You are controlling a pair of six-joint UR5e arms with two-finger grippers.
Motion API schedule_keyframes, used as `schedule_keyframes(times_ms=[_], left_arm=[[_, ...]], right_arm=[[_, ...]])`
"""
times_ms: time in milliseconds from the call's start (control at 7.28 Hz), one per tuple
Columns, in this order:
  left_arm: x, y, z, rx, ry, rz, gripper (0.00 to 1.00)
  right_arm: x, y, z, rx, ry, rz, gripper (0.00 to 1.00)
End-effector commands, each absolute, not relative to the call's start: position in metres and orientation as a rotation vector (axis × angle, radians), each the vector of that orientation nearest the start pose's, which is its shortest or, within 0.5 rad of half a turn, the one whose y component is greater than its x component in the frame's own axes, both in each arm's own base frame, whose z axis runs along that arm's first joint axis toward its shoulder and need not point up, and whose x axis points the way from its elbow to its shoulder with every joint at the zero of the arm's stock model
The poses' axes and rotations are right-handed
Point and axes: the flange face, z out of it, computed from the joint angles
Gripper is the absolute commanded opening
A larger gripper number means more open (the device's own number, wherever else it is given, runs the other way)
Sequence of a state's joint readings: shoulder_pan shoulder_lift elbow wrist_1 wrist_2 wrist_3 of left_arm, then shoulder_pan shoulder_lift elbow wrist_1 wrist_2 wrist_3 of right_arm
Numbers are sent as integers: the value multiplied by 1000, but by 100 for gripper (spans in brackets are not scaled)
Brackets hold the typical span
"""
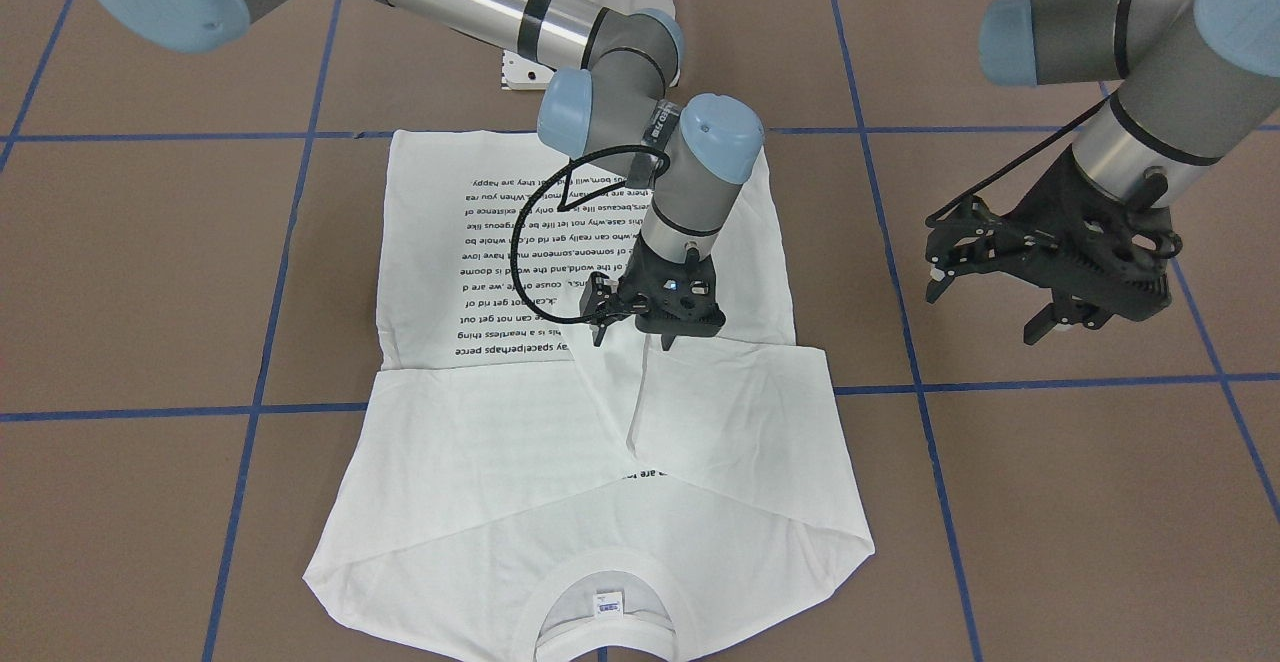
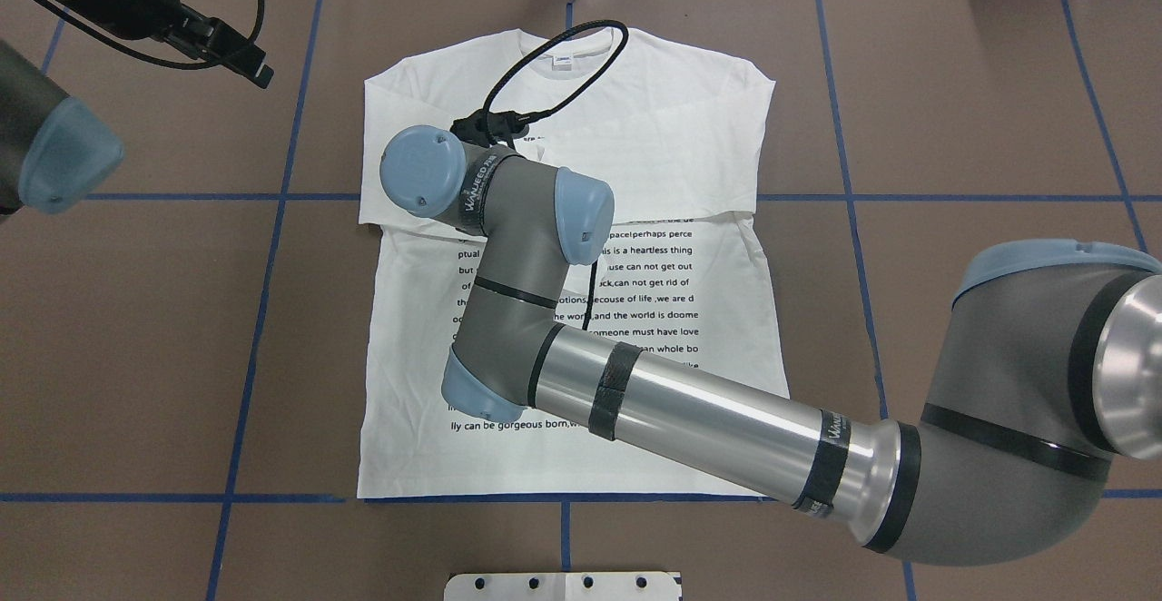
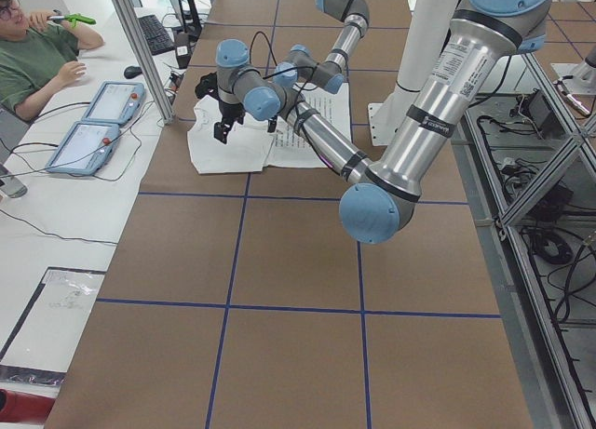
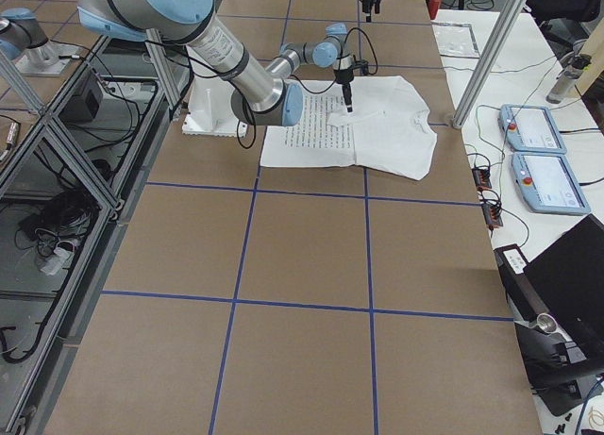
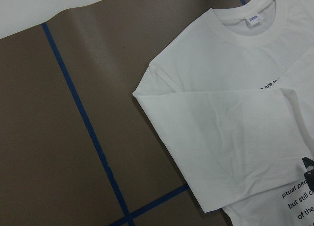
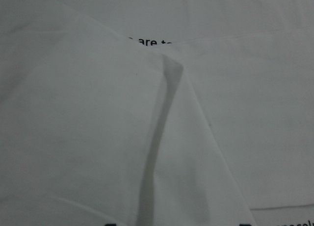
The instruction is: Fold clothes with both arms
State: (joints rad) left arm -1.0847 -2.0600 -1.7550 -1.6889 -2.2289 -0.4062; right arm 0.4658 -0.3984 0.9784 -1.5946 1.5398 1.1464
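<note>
Item 1: white short-sleeved T-shirt (image 1: 480, 462). It lies flat on the brown desk (image 1: 150, 292), centre of the front-facing view, print side up. The block of black text (image 1: 500, 262) sits in the upper half of the garment there. The collar (image 1: 600, 570) and neck label (image 1: 608, 602) are at the bottom edge of the frame. Both sleeves are folded inward across the chest and meet near the middle, with a raised crease between them.

Item 2: right gripper (image 1: 632, 335). It points down over the centre of the shirt, at the sleeve fold. The jaws are released, the tips apart and close above the cloth, with nothing held.

Item 3: left gripper (image 1: 985, 310). It is at the right of the front-facing view, raised over bare desk and well apart from the shirt. The jaws are spread and empty.

Item 4: blue tape lines (image 1: 1050, 382). These form a grid on the desk.
</note>
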Motion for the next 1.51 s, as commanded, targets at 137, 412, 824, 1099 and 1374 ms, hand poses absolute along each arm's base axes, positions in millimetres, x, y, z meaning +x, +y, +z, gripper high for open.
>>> schedule_keyframes(times_ms=[137, 412, 824, 1099, 1374], left_arm=[[232, -592, 277, 421, 894, 334, 100], [232, -592, 276, 422, 895, 335, 100], [233, -593, 276, 420, 895, 333, 100], [233, -592, 276, 419, 895, 333, 100], [235, -592, 276, 417, 896, 336, 100]], right_arm=[[-701, -507, 149, 281, -425, -58, 17], [-693, -512, 149, 310, -371, -141, 14], [-651, -563, 171, 360, -267, -251, 16], [-624, -579, 208, 408, -225, -284, 99], [-595, -604, 249, 420, -182, -320, 100]])
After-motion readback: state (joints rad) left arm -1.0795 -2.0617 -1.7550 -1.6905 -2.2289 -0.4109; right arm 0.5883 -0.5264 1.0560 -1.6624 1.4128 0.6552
